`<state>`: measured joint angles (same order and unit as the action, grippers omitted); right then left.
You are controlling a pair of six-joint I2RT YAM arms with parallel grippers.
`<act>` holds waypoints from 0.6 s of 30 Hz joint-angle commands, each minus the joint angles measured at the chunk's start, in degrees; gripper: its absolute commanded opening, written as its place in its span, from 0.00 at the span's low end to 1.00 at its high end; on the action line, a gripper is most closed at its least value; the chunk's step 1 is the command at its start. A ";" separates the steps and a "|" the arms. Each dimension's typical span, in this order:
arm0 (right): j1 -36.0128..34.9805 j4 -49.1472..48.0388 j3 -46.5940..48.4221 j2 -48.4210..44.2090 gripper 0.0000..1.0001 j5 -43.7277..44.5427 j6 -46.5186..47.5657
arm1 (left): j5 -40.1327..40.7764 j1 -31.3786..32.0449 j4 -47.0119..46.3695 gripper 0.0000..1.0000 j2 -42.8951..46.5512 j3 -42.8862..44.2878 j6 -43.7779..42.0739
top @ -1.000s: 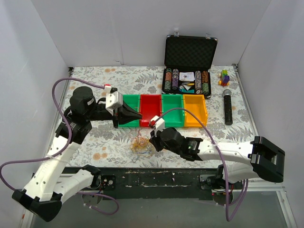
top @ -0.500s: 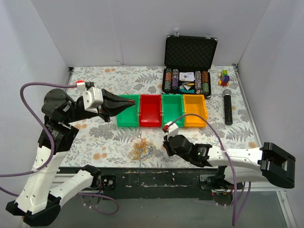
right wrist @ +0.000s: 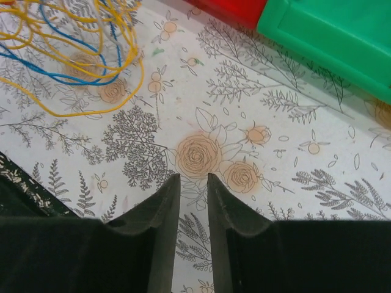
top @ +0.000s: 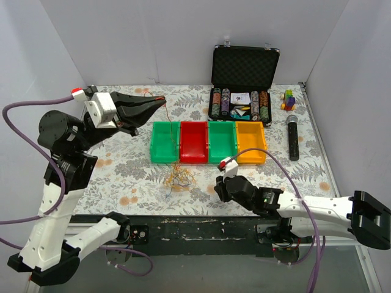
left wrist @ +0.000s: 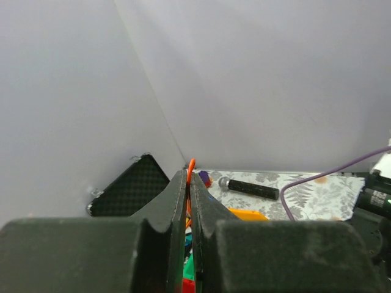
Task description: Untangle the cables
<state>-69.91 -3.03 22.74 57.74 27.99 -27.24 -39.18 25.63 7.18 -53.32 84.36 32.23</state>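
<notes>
left gripper [top: 161, 102] pinches a thin orange strand of the cables [top: 179, 178]; right gripper [right wrist: 192, 177] jaws slightly apart. Foam-lined case [top: 244, 66] holds round chip stacks [top: 225, 102]

the white-and-black left arm [top: 55, 201] rears high, its black two-finger left gripper [top: 160, 104] levelled rightward, jaws pressed together on a thin orange wire strand [left wrist: 191, 163]. the white right arm [top: 317, 204] lies low, stretched leftward; its black right gripper [right wrist: 192, 177] points down, jaws slightly parted, seemingly holding nothing.
</notes>
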 commanded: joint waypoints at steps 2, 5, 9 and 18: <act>-0.40 -7.33 8.62 -1.22 0.45 -3.54 6.66 | -8.71 0.12 -1.12 0.00 -1.61 2.30 6.35; -0.40 -10.59 13.28 2.11 0.57 -7.67 11.41 | -12.75 0.12 -1.20 0.00 -2.49 3.97 7.32; -0.49 -11.21 18.30 8.35 0.58 -12.68 13.80 | -14.79 0.12 -1.29 0.00 -3.72 6.08 8.64; -1.11 -17.01 16.99 15.48 0.59 -13.56 14.06 | -19.18 0.12 -1.82 0.00 -5.04 9.50 11.36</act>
<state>-70.63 -15.18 40.29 71.90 16.21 -14.59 -55.46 25.63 6.63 -57.78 90.80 41.21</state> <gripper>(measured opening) 0.591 0.019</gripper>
